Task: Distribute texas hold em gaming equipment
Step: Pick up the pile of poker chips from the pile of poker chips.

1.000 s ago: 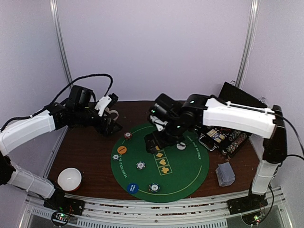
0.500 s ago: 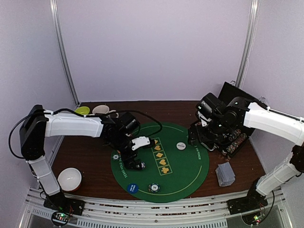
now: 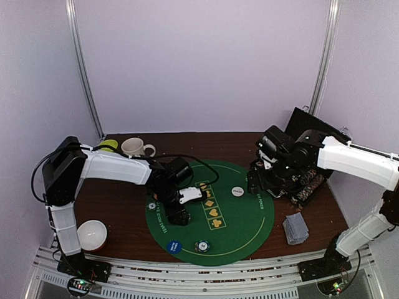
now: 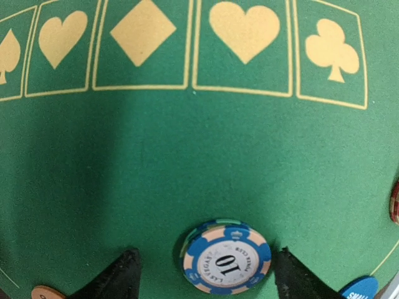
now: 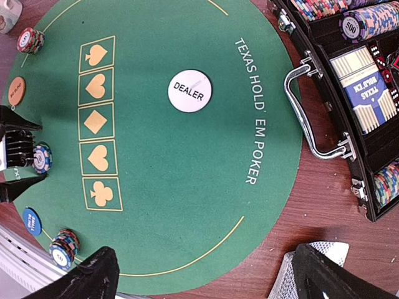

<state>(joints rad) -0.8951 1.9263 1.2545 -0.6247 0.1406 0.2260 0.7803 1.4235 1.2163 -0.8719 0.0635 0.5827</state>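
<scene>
My left gripper (image 3: 178, 215) is open low over the green mat (image 3: 243, 230). Its fingers (image 4: 128, 274) stand on either side of a small blue-and-peach "10" chip stack (image 4: 227, 255), with gaps both sides. My right gripper (image 3: 255, 180) is open and empty above the mat's right side, by the chip case (image 3: 305, 180). The white dealer button (image 5: 189, 91) lies mid-mat. The blue button (image 3: 174, 246) and another chip stack (image 3: 201, 246) sit at the near edge. The orange button (image 5: 17, 91) and a red chip stack (image 5: 29, 40) lie far left. Grey-backed cards (image 3: 295, 227) lie on the table at the right.
The open black case (image 5: 349, 81) holds rows of chips and a boxed deck, with its metal handle toward the mat. A patterned mug (image 3: 133, 147) and a green bowl (image 3: 107, 145) stand at the back left. A white bowl (image 3: 91, 233) sits at the near left.
My left arm swung from the back left onto the mat and settled around the chip stack. My right arm pulled back from mid-mat to beside the case.
</scene>
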